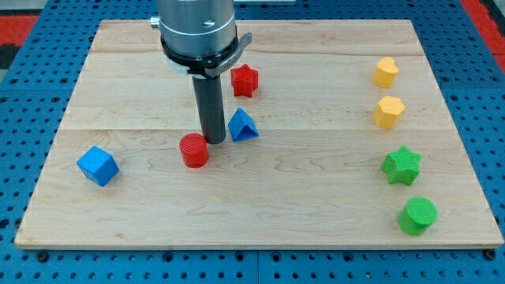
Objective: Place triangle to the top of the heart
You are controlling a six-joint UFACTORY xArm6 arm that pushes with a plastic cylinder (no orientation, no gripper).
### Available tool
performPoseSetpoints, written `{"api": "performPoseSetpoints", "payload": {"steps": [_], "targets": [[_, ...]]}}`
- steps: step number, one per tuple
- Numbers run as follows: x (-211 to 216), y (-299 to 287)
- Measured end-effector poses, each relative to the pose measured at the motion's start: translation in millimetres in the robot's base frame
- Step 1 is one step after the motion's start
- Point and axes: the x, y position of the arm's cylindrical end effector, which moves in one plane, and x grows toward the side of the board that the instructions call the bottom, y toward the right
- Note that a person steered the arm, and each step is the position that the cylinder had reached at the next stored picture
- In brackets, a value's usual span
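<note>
My tip (214,141) sits btwn red cylinder (193,150) & blue triangle (242,125); tool's a bare rod, no jaws. Off-centre push could spin the triangle wide of yellow heart (385,72).

surface: pale wooden board (316,197) | base: blue pegboard (24,102) | corners: red patches (16,24)

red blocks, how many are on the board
2. The red star sits near the view's top, just right of the arm. The red cylinder lies mid-board, just left of my tip. The arm might hide another.
</note>
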Motion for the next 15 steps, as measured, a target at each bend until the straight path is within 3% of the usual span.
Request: {"api": "performPoseSetpoints", "payload": {"steps": [3,6,7,9,12,13,15], "targets": [[-49,94],[-65,99],[-88,134],[-160,144],[-212,163],[-212,206],[-208,234]]}}
